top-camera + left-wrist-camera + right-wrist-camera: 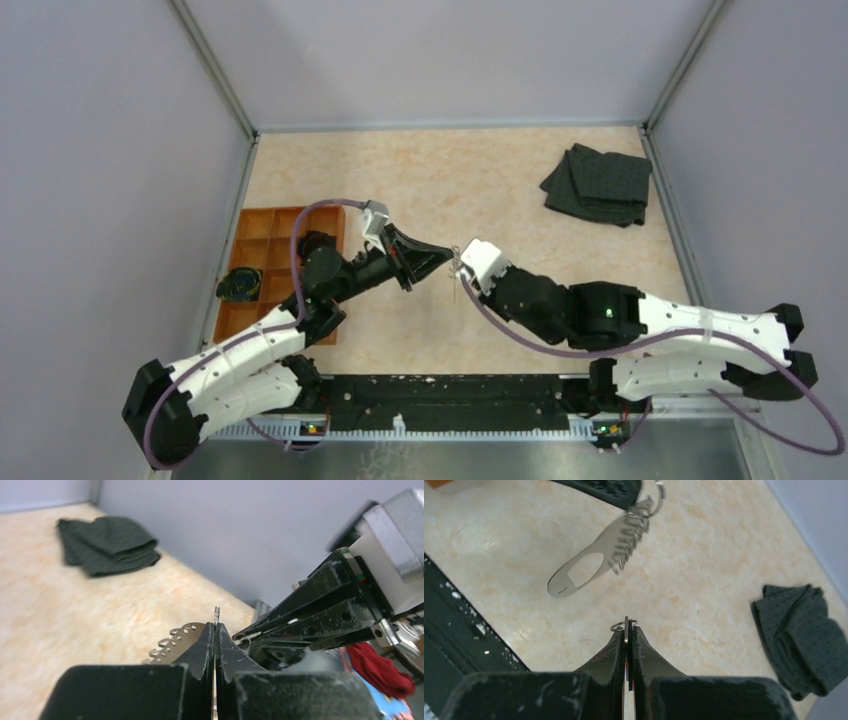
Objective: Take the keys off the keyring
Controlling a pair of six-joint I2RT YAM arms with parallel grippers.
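My left gripper [216,632] is clamped shut on the upper end of the thin grey metal oval keyring [574,575]. From the right wrist, the keyring hangs from 12 o'clock down toward 7 o'clock, with its fringe of tiny silvery-grey toothed keys [628,542] exposed. My right gripper [627,632] — at 6 o'clock, apart from that fringe — is pinched closed on a thin silvery piece [623,625] with a small loop, probably one key. Anchoring the keyring lets the other gripper pull.

Soft, even light all over, barely a shadow on the pale desk [450,180]. Left wrist view blurs badly toward its right side; the dark cloth [105,545] looks soft too. Right wrist view crisper.
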